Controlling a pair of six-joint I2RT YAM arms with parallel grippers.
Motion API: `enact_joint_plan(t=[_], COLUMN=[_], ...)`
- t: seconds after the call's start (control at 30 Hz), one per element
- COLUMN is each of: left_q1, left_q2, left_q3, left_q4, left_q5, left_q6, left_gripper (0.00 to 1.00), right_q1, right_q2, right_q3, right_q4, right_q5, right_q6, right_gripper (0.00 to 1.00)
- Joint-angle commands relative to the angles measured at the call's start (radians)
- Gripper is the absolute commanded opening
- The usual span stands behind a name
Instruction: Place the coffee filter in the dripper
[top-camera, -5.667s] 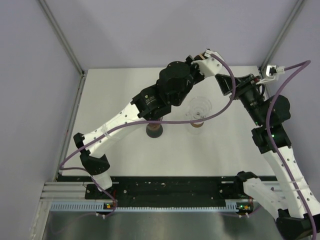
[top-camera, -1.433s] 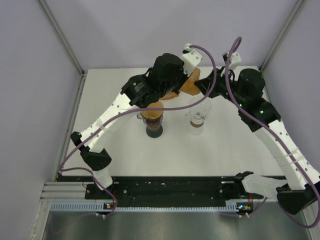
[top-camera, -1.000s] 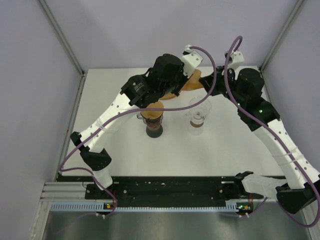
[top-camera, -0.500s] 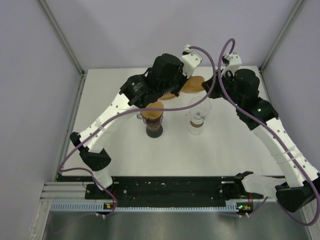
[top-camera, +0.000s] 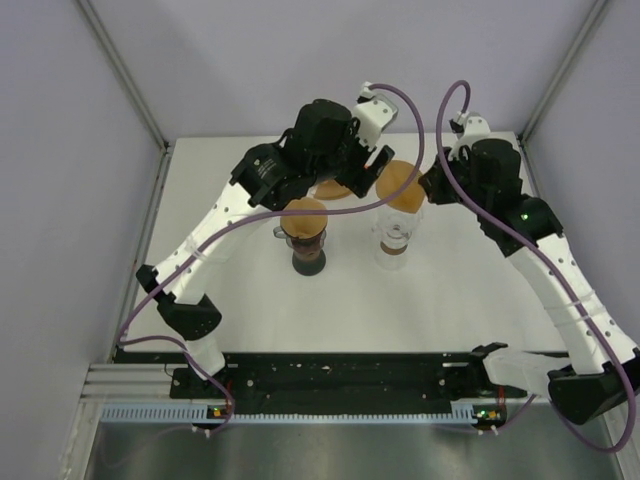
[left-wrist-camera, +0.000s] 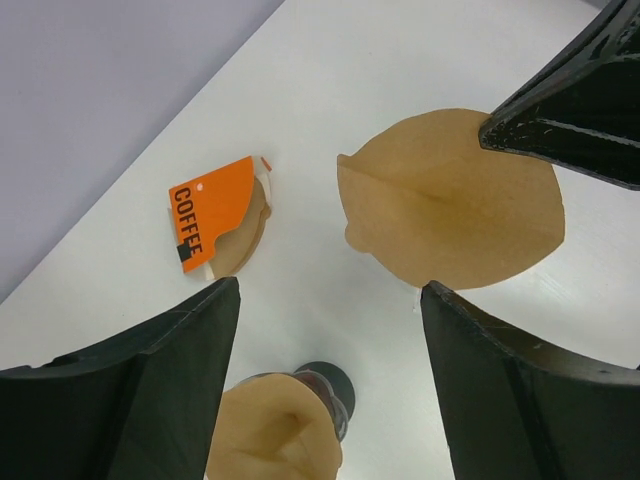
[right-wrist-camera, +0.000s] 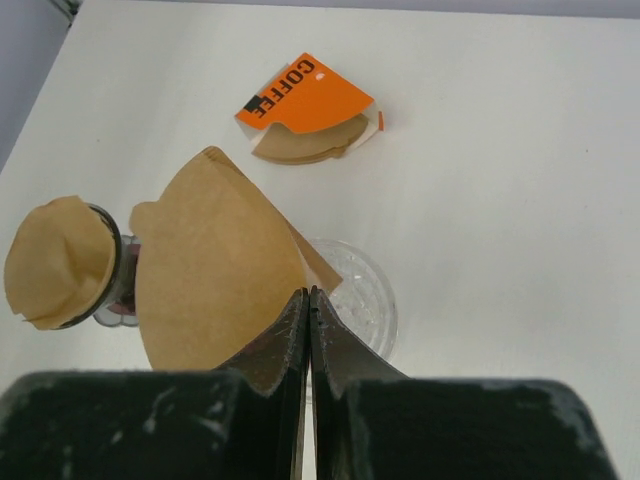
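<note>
My right gripper (right-wrist-camera: 308, 292) is shut on the edge of a brown paper coffee filter (right-wrist-camera: 215, 270), holding it opened into a cone just above a clear glass dripper (right-wrist-camera: 360, 290). From above, the filter (top-camera: 400, 183) hangs over the rim of that dripper (top-camera: 395, 235), with the right gripper (top-camera: 425, 190) at its right side. My left gripper (left-wrist-camera: 330, 290) stands open to the filter's left, its fingers apart from the filter (left-wrist-camera: 450, 200) and nothing between them. In the top view it (top-camera: 365, 170) is beside the filter.
A second dripper (top-camera: 305, 218) on a dark base stands left of the clear one, with a brown filter (left-wrist-camera: 275, 430) sitting in it. An orange "COFFEE" filter pack (right-wrist-camera: 305, 105) lies flat on the white table behind both drippers. Grey walls close the back and sides.
My left gripper has opened and let go of the filter, drawing back to the left. The right gripper took hold and carried the filter down over the clear dripper.
</note>
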Motion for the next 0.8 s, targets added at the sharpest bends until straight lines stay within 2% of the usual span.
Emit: enact_joint_plan(t=[0.0,0.3,0.47,0.77], left_q1=[0.013,0.060,0.083,0.100], left_q2=[-0.020,-0.033,-0.031,-0.036], left_q3=[0.038,-0.021,-0.098,-0.181], left_q4=[0.005,-0.004,0.005,0.056], left_q5=[0.059,0.097,0.162,0.172], left_q6=[-0.038,-0.061,-0.078,-0.079], left_gripper=[0.80,0.81,0.81,0.77], right_q1=[-0.038,-0.075,-0.104,-0.129], right_q2=[0.009,-0.002,0.001,0.002], right_q3=[0.037,-0.014,-0.111,-0.198], right_q4=[-0.032,-0.032,0.069,0.113], right_q5=[-0.040,-0.122,-0.203,-0.137], right_q6=[0.004,0.033,0.036,0.026], right_gripper=[0.00,0.00,0.00,0.00])
